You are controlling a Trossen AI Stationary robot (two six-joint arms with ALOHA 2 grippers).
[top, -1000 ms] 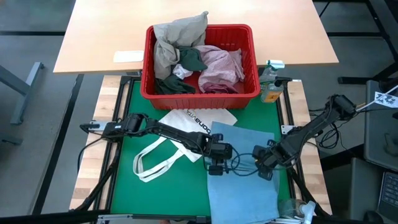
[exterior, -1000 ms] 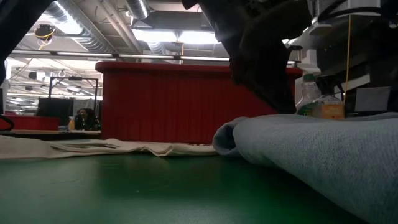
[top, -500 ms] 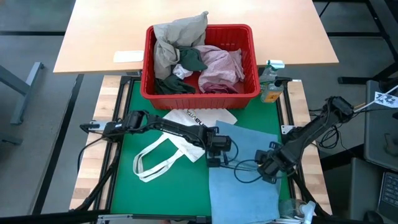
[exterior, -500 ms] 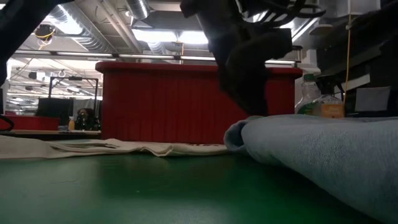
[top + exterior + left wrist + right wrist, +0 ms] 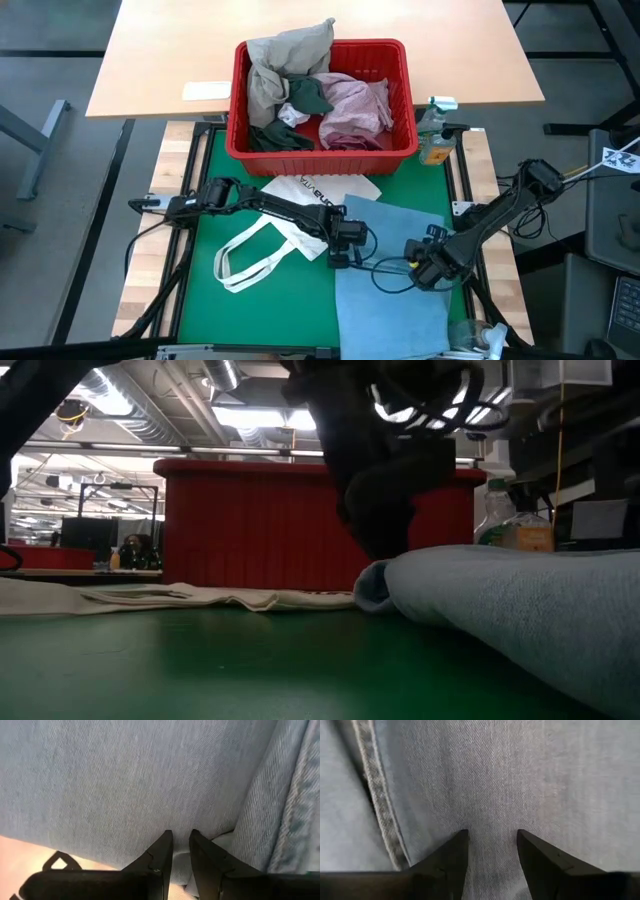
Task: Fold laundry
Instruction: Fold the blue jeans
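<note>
A light blue garment (image 5: pixel 395 280) lies spread on the green mat (image 5: pixel 215 290), right of the middle. Its left edge overlaps a white tote bag (image 5: pixel 290 215). My left gripper (image 5: pixel 340 252) stands at that left edge, its fingers nearly together on the cloth (image 5: pixel 180 836). My right gripper (image 5: pixel 428 270) hangs open over the garment's right part, pointing down (image 5: pixel 491 834). I cannot tell whether its fingertips touch the cloth. More laundry, beige, dark green and pink, is heaped in the red basket (image 5: pixel 320 152). My left gripper pinches the light blue garment at its left edge (image 5: pixel 372 574), where the cloth forms a rounded fold (image 5: pixel 180 822) between the two fingers. The fingers come from above, slanting. The rest of the garment lies on the mat, with only this edge bunched up.
The red basket stands at the mat's far edge. The tote's loop handles (image 5: pixel 240 262) lie on the mat to the left. A bottle (image 5: pixel 436 140) stands at the far right corner. Cables hang between the two grippers (image 5: pixel 385 272).
My left gripper has sunk and tipped more steeply onto the garment's left edge. My right gripper has come down toward the cloth. The garment stays spread on the mat.
</note>
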